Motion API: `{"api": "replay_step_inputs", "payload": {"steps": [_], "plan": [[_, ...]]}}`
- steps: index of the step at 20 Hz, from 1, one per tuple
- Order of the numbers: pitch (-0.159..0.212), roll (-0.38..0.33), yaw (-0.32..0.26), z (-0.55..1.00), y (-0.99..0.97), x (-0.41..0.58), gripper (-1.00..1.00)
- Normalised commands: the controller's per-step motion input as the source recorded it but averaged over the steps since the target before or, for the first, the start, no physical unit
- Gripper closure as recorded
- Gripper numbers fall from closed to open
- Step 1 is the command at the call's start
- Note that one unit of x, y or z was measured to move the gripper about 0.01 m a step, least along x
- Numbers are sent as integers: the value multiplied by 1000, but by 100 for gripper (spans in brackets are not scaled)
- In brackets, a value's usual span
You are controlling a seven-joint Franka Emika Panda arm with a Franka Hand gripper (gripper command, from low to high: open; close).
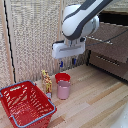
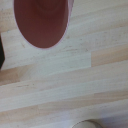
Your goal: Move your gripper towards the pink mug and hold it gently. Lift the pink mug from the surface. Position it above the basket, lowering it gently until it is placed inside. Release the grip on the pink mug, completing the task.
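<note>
End effector [image 1: 67,62] opening indistinct, blurred

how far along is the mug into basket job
Barely started. Nothing looks done: the pink mug stands on the wooden floor beside the red bowl, outside the basket. In hand: the gripper hovers above the mug, fingers empty and apart. Left: grasp, lift, carry over the basket, lower, release.

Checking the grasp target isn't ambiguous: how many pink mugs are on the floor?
1. The pink mug stands upright right of the basket in the exterior view, just in front of a low red bowl. Anything behind the basket could be hidden.
</note>
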Motion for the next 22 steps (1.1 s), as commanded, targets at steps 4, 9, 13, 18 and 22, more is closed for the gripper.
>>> {"api": "replay_step_inputs", "payload": {"steps": [4, 9, 13, 18, 22], "plan": [[1, 0, 20, -434, 0, -201, -100], [19, -1, 29, -440, 0, -88, -100], [25, -24, 34, -406, 0, -5, -100], [11, -31, 50, -365, 0, 0, -100], [34, -23, 73, -329, 0, 7, -100]]}}
